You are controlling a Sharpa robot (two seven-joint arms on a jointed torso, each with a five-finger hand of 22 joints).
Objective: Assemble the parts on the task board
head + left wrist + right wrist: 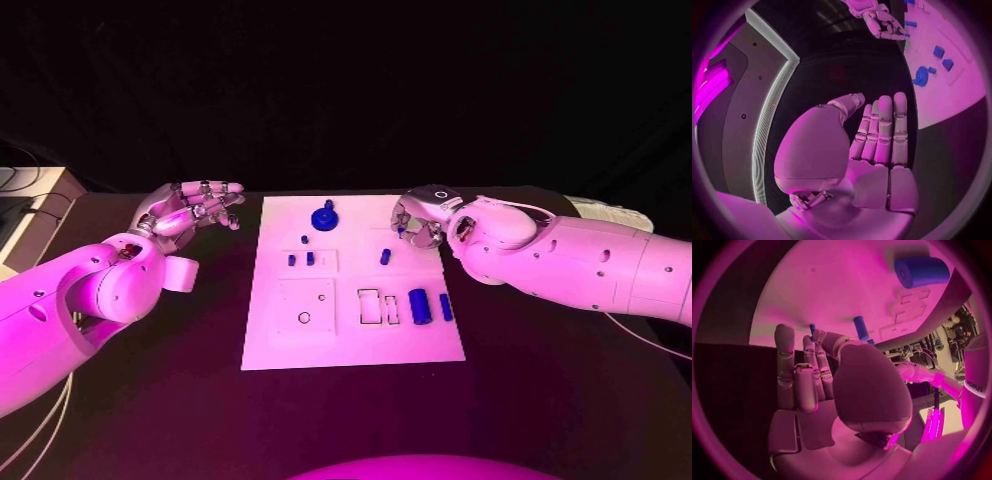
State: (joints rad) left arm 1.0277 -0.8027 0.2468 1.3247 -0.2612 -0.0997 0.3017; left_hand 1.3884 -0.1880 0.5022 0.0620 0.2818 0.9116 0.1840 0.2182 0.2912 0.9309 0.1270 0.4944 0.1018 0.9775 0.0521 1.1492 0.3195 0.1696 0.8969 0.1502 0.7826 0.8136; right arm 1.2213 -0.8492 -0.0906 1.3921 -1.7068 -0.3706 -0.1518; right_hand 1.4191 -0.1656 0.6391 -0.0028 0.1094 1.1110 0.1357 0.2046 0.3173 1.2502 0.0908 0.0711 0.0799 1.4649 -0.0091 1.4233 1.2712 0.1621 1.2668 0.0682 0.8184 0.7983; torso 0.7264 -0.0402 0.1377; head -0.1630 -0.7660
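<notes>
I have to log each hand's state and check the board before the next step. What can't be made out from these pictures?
- Right hand, head view: a small blue part shows at the fingertips; in the right wrist view a thin blue part sits at them, held or not unclear.
- Task board, head view: small parts too small to identify.

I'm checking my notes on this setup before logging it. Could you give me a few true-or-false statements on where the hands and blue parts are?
1. The left hand is over the board. False: it is beside the board, over the black table, holding nothing.
2. The right hand is at the board's far right corner, pinching a small blue peg. True.
3. The large cylinder lies on the board's near right part. True.
4. The left hand holds the round knob. False: it sits on the board near the far edge.
</notes>
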